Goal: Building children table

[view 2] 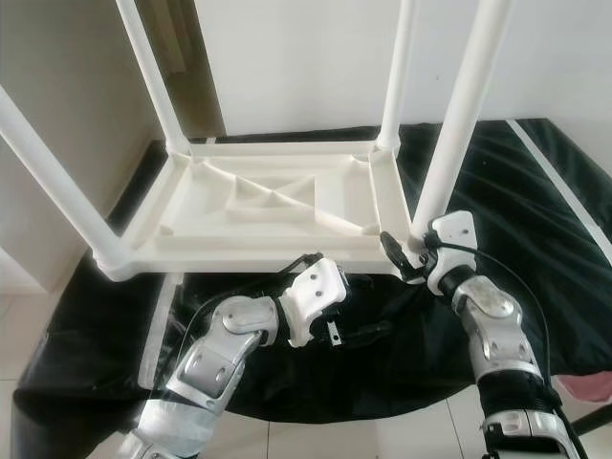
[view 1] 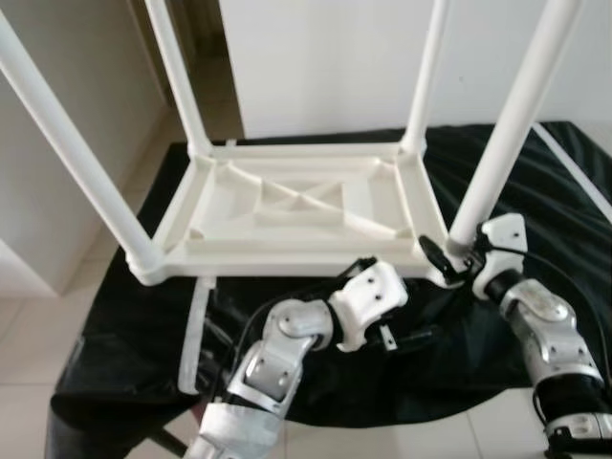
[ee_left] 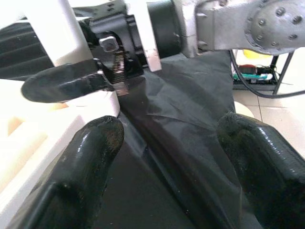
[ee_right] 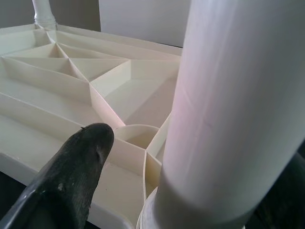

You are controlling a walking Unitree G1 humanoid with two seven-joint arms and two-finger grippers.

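A white plastic children's table (view 1: 287,256) lies upside down on a black cloth (view 1: 382,382), with its legs pointing up. My right gripper (view 1: 445,256) is at the base of the near right leg (view 1: 497,153), open, one finger on each side of it. In the right wrist view that leg (ee_right: 228,109) stands between the fingers (ee_right: 76,171), with a gap on one side. My left gripper (view 1: 421,308) hovers low by the table's front edge, open, with bare cloth between its fingers (ee_left: 90,157). It points toward the right gripper's finger (ee_left: 62,86).
A loose white strip (view 1: 194,330) lies on the cloth at the front left, and another (view 1: 574,167) runs along the right. White walls stand behind and to the left. Tiled floor (view 1: 29,421) surrounds the cloth. A pink object (view 2: 588,387) sits at the far right.
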